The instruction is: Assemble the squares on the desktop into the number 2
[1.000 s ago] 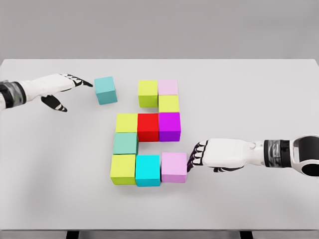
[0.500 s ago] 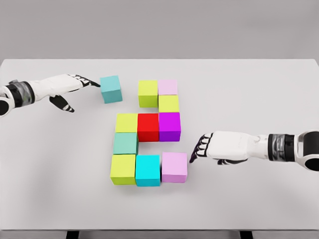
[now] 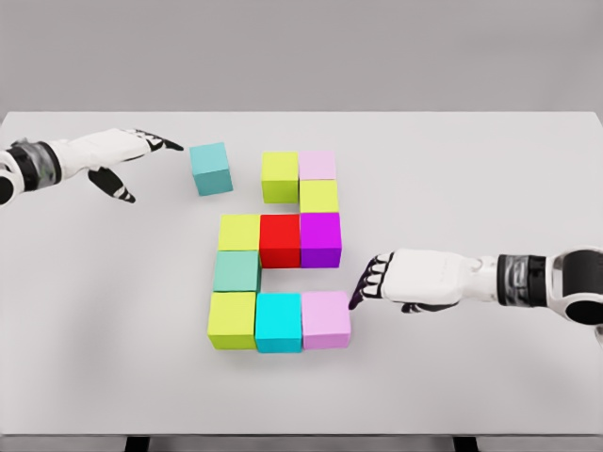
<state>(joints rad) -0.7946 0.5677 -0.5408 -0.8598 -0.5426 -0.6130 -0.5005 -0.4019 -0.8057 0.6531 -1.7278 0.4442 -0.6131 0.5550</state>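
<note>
Coloured cubes lie on the white table point(image 3: 490, 169). A lime cube point(image 3: 280, 176) and a pale pink cube point(image 3: 317, 165) form the top row, with a yellow cube point(image 3: 319, 197) below. Yellow point(image 3: 239, 232), red point(image 3: 280, 239) and magenta point(image 3: 320, 238) cubes make the middle row. A green cube point(image 3: 236, 271) sits over a lime point(image 3: 233, 319), cyan point(image 3: 279, 321) and lilac point(image 3: 326, 319) bottom row. A loose teal cube point(image 3: 211, 168) lies tilted, left of the top row. My left hand point(image 3: 141, 151) is open just left of it, apart from it. My right hand point(image 3: 372, 281) is open, its fingertips at the lilac cube's right side.
The table's front edge runs along the bottom of the view. Grey wall lies behind the far edge.
The teal cube slid right toward the top row, then my left hand drew back and up. My right hand backed off, then pushed the lilac cube left against the cyan one.
</note>
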